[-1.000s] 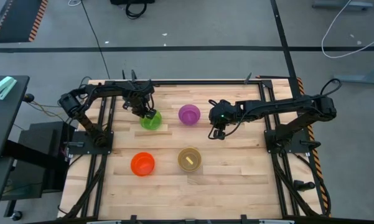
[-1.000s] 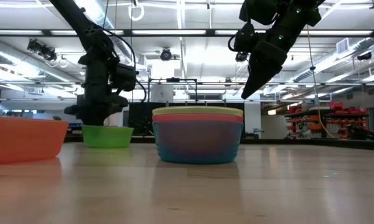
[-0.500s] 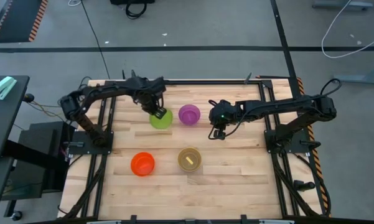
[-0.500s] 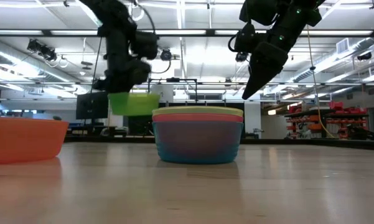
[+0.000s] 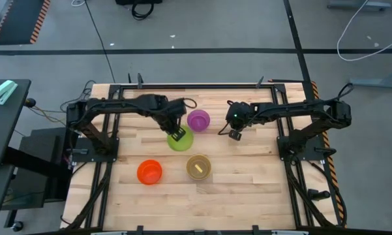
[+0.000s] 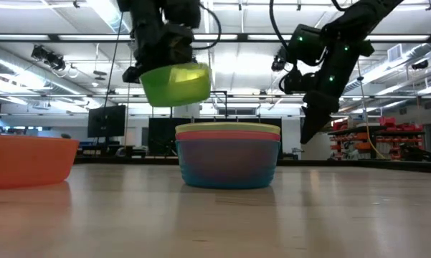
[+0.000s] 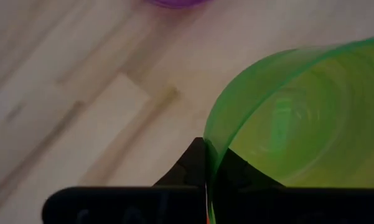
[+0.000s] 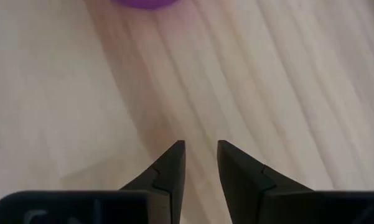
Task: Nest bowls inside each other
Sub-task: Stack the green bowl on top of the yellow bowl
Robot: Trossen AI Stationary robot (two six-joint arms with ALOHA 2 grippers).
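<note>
My left gripper [image 5: 177,134] is shut on a green bowl [image 5: 182,141], held in the air [image 6: 176,82] just left of and above a stack of bowls [image 6: 228,154]. The stack shows a yellow rim on top, pink-red under it and blue lowest, and stands on its base on the table [image 5: 198,166]. A purple bowl [image 5: 197,120] stands far of the green one. An orange bowl [image 5: 149,172] stands near left. My right gripper [image 5: 235,134] hangs right of the purple bowl, empty, its fingers [image 8: 198,149] a narrow gap apart. My left gripper pinches the green bowl's rim [image 7: 209,140] with one finger inside the bowl [image 7: 239,168] and one outside [image 7: 190,163]. The fingers come from above, slanting down. The bowl hangs clear of the table, tilted, its mouth still mostly upward [image 6: 173,72].
Bare wooden table [image 5: 248,183] lies at the near right and near the front edge. The arm frames stand at the table's left [image 5: 94,140] and right [image 5: 300,140] sides. The purple bowl also shows at the edge of both wrist views [image 7: 174,2] [image 8: 146,3].
My left gripper has lifted the green bowl off the table at the far left and carried it toward the right and near edges, toward the stack; the bowl is now clear of the table and tilted. My right gripper has shifted a little toward the far right and sunk lower.
</note>
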